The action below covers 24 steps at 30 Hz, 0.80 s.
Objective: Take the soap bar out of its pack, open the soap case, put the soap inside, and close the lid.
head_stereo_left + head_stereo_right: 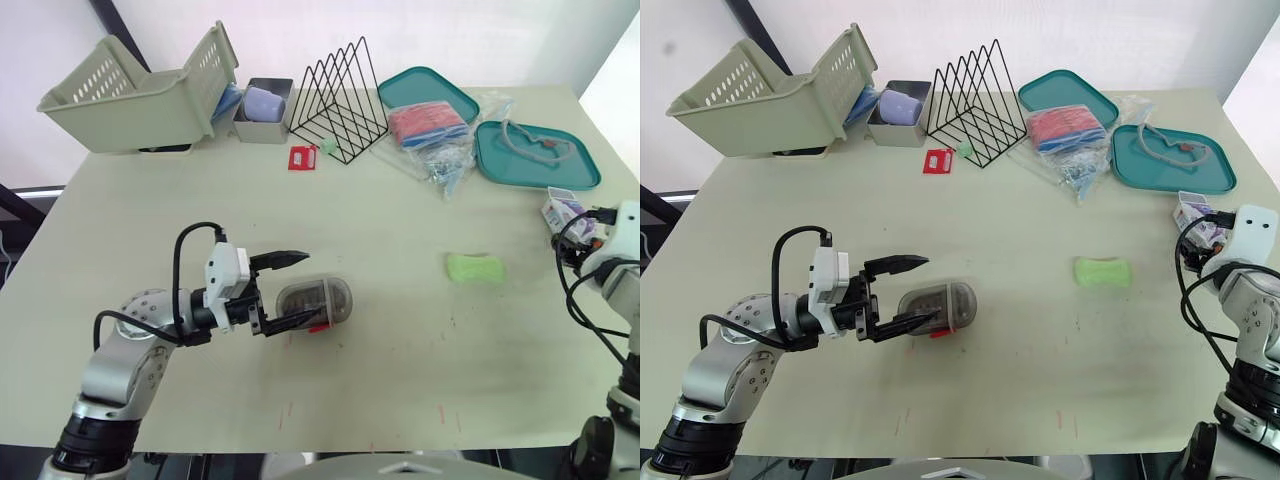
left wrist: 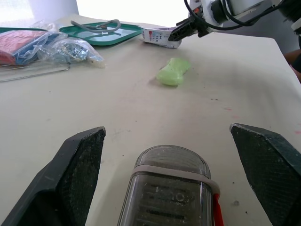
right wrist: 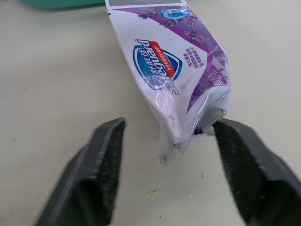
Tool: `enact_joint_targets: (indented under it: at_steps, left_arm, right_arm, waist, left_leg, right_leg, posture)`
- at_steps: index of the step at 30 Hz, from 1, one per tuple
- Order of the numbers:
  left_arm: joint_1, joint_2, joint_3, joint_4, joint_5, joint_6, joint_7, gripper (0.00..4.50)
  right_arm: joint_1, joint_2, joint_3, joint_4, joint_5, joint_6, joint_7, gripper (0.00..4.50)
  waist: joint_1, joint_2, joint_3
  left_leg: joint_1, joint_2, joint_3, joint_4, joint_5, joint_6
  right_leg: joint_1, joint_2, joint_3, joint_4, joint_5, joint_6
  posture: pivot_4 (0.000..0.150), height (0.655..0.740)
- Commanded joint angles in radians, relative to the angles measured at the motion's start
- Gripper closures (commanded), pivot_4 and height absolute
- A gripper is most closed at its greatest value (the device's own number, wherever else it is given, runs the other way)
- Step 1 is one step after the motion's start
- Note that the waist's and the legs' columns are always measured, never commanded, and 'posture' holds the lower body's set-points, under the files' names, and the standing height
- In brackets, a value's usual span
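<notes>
The soap [image 1: 475,268] lies bare on the table [image 1: 400,200], right of centre in the head views, so we judge the unpacking done. The pack [image 3: 178,70] sits at the right edge of the frame with its torn end towards the right gripper [image 3: 169,125]. That gripper's 2 fingers stand apart on either side of that end and do not pinch it. We cannot tell whether 1 of them brushes the wrapper.

The case [image 1: 322,300] lies on its side, lower left of centre, lid shut, with a red tab on its near edge. The left gripper [image 1: 300,287] reaches in from the left with its fingers spread wide, 1 on each side of the case. It looks lined up along the case's length to grasp it by the 2 long sides. We read this as the approach to steadying the case so the lid can be opened. Soap and case are well apart, so the soap has yet to be carried over.
</notes>
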Motion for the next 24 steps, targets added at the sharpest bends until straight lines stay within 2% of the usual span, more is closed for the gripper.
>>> enact_joint_targets:
  at_steps: [1, 11, 17, 24]
  left_arm:
    - [-0.008, 0.0, 0.004, -0.009, 0.002, -0.023, -0.007, 0.0]
    - [-0.029, -0.002, 0.003, 0.008, 0.002, -0.026, -0.016, 0.0]
    - [-0.039, -0.015, 0.007, 0.012, -0.007, -0.018, -0.008, 0.0]
    - [-0.044, -0.02, 0.006, 0.014, -0.006, -0.017, -0.009, 0.0]
  right_arm:
    - [-0.005, -0.046, 0.022, -0.077, 0.003, -0.021, 0.031, 0.04]
    - [-0.053, -0.197, 0.164, -0.068, -0.07, -0.243, 0.151, 0.04]
    - [-0.067, -0.198, 0.173, -0.01, -0.041, -0.357, 0.246, 0.04]
    - [0.003, -0.198, 0.162, 0.088, 0.038, -0.641, 0.521, 0.04]
  waist:
    - [0.0, 0.0, 0.0]
    - [0.0, 0.0, 0.0]
    - [0.001, -0.001, 0.0]
    - [0.002, -0.001, 0.001]
  left_leg:
    - [0.0, 0.0, 0.0, 0.0, 0.0, 0.0]
    - [0.0, 0.0, 0.0, 0.0, 0.0, 0.0]
    - [-0.001, 0.0, 0.0, 0.0, 0.0, 0.0]
    - [-0.001, 0.0, 0.0, 0.0, 0.0, 0.0]
  right_leg:
    - [0.0, 0.0, 0.0, 0.0, 0.0, 0.0]
    - [0.0, 0.0, 0.0, 0.0, 0.0, 0.0]
    - [0.0, 0.0, 0.0, -0.001, 0.0, 0.0]
    - [0.0, 0.0, 0.0, -0.001, 0.0, 0.0]
  posture:
    - [0.15, 0.74]
    - [0.15, 0.74]
    - [0.15, 0.74]
    - [0.15, 0.74]
